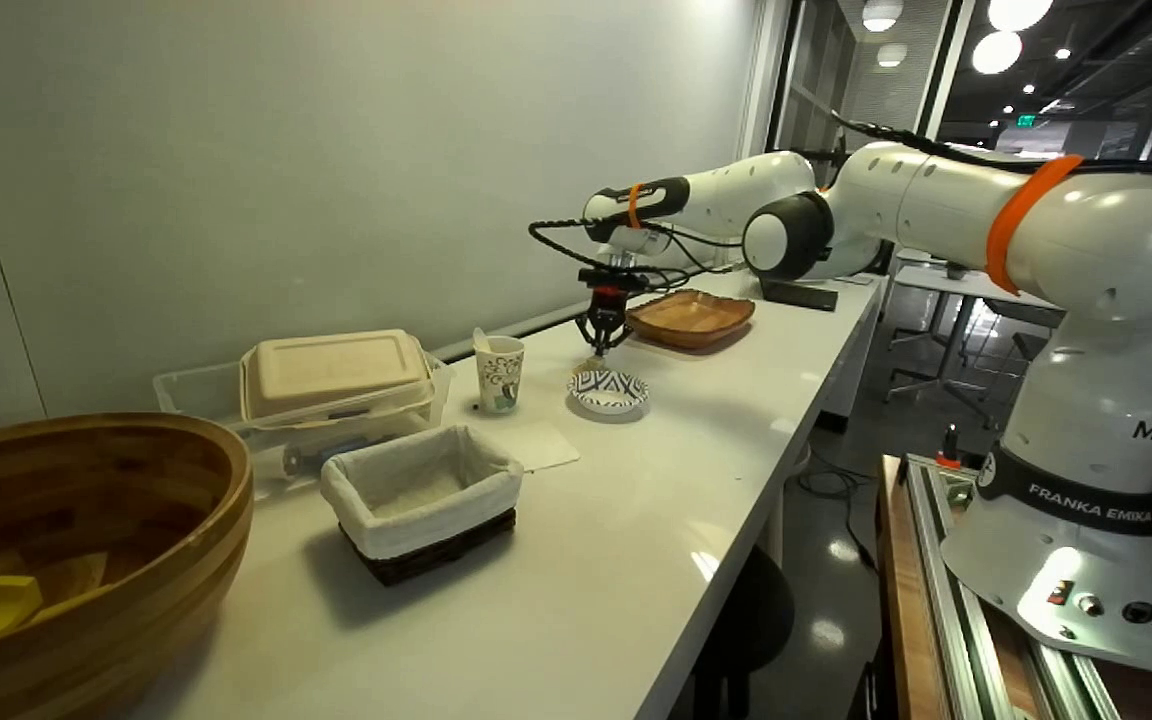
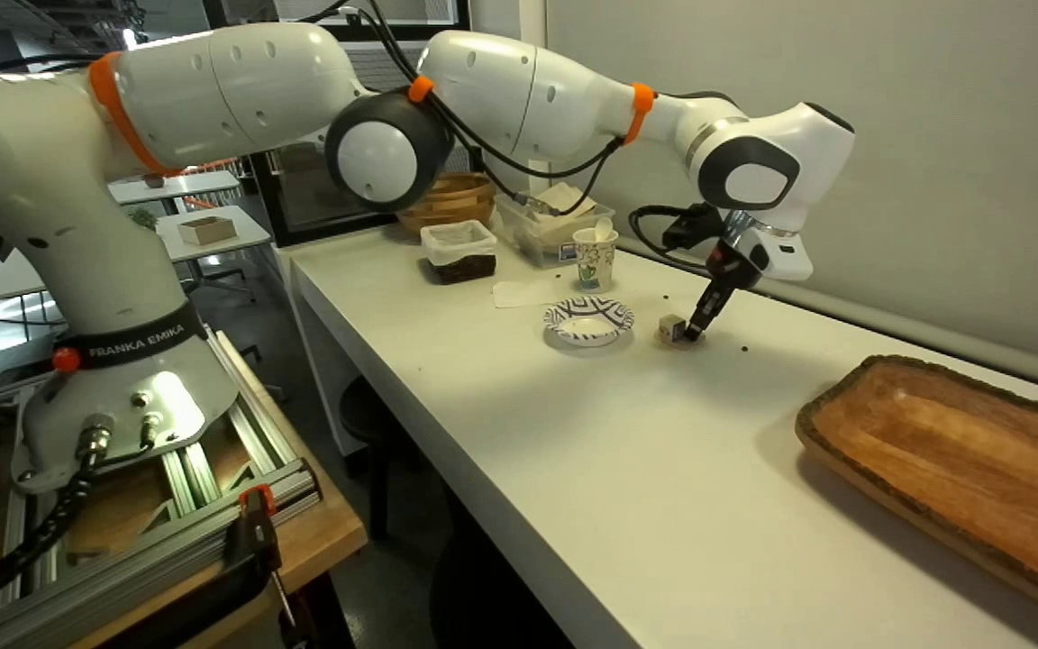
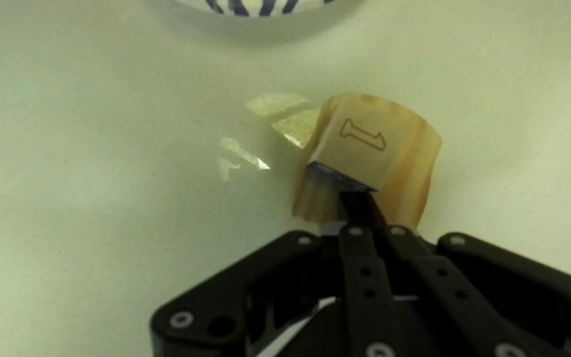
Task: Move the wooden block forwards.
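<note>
The wooden block (image 3: 360, 141) is a small pale cube with an outlined "1" on top and a dark near side. In the wrist view it is on a tan wood-grained piece (image 3: 417, 163); whether they are joined I cannot tell. My gripper (image 3: 357, 198) is shut, its fingertips at the block's dark side, touching or nearly so. In an exterior view the block (image 2: 669, 326) stands beside the patterned bowl (image 2: 589, 323), with my gripper (image 2: 692, 333) on its far side from the bowl. In an exterior view my gripper (image 1: 600, 350) is behind the bowl (image 1: 608, 392) and the block is mostly hidden.
A paper cup (image 1: 500, 375) and a flat white napkin (image 1: 541, 447) lie near the bowl. A lined basket (image 1: 423, 490), a clear container (image 1: 436, 390) and a large wooden bowl (image 1: 226, 480) stand farther along. A brown wooden tray (image 2: 960, 442) lies on the gripper's other side.
</note>
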Tool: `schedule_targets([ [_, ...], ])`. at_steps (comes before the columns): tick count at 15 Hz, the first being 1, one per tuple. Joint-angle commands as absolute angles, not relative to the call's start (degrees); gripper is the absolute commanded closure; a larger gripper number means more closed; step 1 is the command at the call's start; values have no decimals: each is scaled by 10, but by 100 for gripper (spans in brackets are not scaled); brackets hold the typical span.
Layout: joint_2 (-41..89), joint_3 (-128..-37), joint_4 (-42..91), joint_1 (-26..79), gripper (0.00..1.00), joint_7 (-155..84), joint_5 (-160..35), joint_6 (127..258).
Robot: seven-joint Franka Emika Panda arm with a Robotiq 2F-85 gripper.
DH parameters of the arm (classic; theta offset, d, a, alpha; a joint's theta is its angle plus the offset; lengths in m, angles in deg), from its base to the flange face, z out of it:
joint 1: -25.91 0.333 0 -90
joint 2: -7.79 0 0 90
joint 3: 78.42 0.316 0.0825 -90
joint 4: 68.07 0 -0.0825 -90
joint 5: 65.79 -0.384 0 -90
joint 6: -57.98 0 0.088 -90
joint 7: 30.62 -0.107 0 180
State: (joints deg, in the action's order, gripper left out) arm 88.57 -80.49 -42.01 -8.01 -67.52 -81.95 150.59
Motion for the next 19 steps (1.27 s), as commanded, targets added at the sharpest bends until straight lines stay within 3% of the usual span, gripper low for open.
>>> schedule_targets([
  [1,866,-814,-414,-75,73,-678,-798,1521],
  [11,750,-854,-435,22,1,-620,-698,1530],
  [19,743,-860,-432,66,0,-618,-679,1541],
])
